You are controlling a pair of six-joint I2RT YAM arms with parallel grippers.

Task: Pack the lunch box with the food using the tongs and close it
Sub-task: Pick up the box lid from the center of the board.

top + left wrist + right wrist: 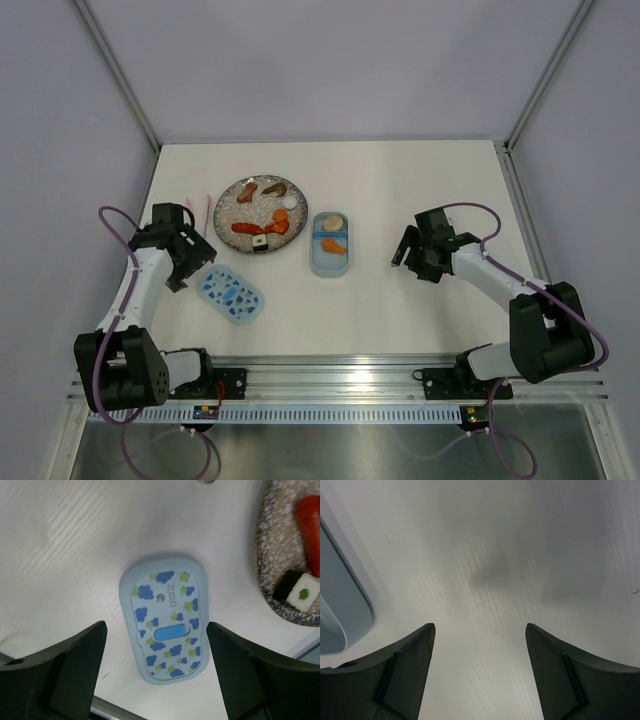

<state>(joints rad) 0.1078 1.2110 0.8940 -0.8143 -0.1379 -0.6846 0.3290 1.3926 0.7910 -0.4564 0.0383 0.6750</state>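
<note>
Closest to the overhead lens, the left arm's base point(185, 372) and the right arm's base point(465, 378) sit on a metal rail point(330, 385) at the near edge of the white surface point(400, 180).

On the left side, the left end effector point(195, 262) hangs above the lid point(231, 294) with its fingers spread wide and nothing between them. In the left wrist view point(156, 630) the lid point(167, 617) lies flat, flecked face up, framed by the two dark fingers point(75, 670) without touching them. The lid is well apart from the lunch box point(331, 245), which stands uncovered near the middle of the surface. An orange piece point(333, 243) is in its nearer compartment and a pale piece point(333, 222) in the farther one.

Just left of the lunch box is the grey speckled plate point(228, 210), with more food on it. A red piece point(310, 530) and a black-and-white piece point(297, 591) show at the right of the left wrist view. The tongs point(205, 212) lie on the surface just beside the plate's left rim, between the plate and the left arm's wrist.

To the right of the lunch box and apart from it, the right end effector point(405, 255) points toward it. Its fingers are spread, empty, over bare surface point(480, 630). Only the box's rounded edge point(340, 605) shows at the left of that view.
</note>
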